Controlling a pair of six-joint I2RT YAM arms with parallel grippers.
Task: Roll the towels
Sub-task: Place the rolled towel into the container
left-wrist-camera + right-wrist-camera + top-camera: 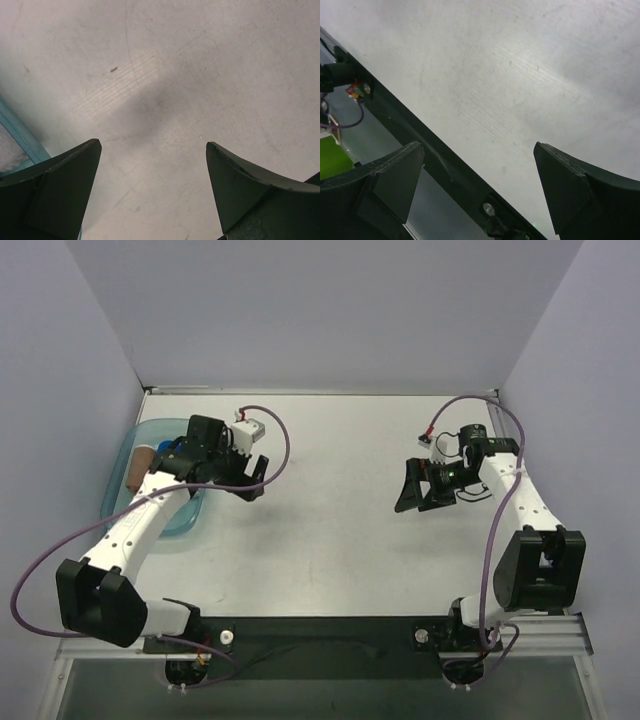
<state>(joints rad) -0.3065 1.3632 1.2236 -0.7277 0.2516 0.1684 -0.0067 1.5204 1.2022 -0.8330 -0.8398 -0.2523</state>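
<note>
Evidently the fetching step is only beginning: the towels (141,467) are lying in the blue bin (186,524) at the table's (330,550) left edge, under the left arm. The left pincer (250,478) and right pincer (420,495) are both hanging wide, holding nothing. Next, the left one is needing to reach into the bin.

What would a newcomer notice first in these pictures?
Over the white tabletop, the left end effector and the right end effector both hang open and empty. At the table's left edge, a translucent light-blue plastic bin holds a tan cloth.
</note>
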